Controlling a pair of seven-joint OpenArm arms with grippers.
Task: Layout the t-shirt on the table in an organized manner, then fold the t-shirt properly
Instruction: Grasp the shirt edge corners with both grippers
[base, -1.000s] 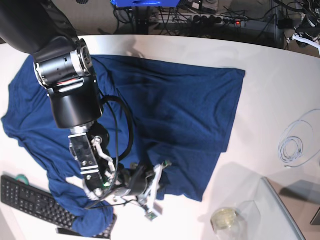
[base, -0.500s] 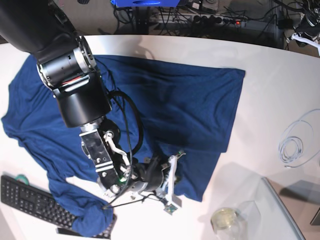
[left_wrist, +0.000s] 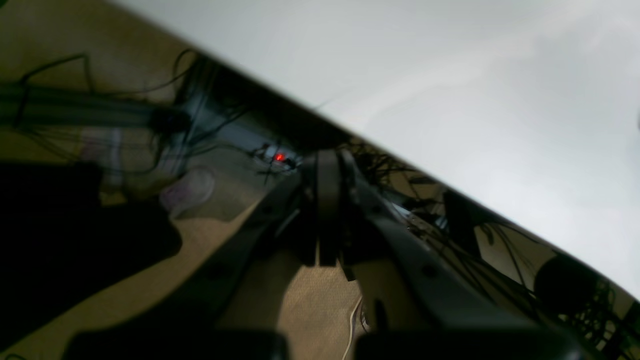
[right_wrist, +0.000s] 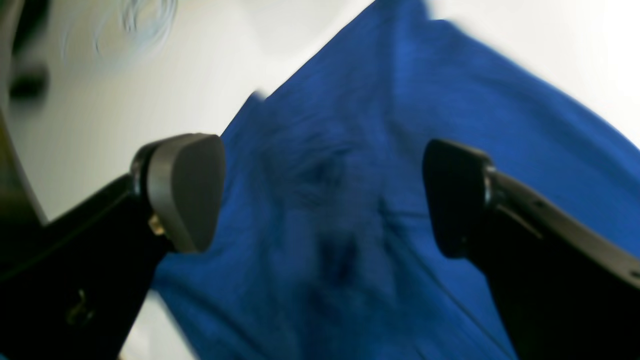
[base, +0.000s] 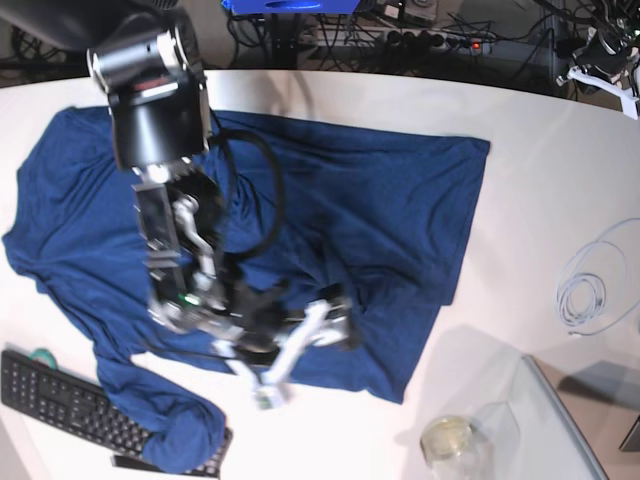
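Note:
The dark navy t-shirt (base: 380, 210) lies spread over most of the white table (base: 560, 150), rumpled along its near hem, with one sleeve bunched at the front left. My right gripper (base: 303, 358) hovers over that near hem. In the right wrist view the right gripper (right_wrist: 320, 195) stands open, its pads (right_wrist: 185, 190) wide apart above blue fabric (right_wrist: 350, 150) and holding nothing. My left gripper (left_wrist: 327, 205) is shut and empty, its fingers pressed together beyond the table's curved edge (left_wrist: 450, 125), over the floor.
A black keyboard (base: 55, 400) sits at the front left with the bunched sleeve over its end. A glass jar (base: 447, 437) and a glass panel (base: 575, 425) are at the front right. A coiled white cable (base: 590, 290) lies at the right.
The right gripper was shut on the shirt's near hem and carrying it rightward. It has now opened and let the cloth go, and the arm is still over the near hem.

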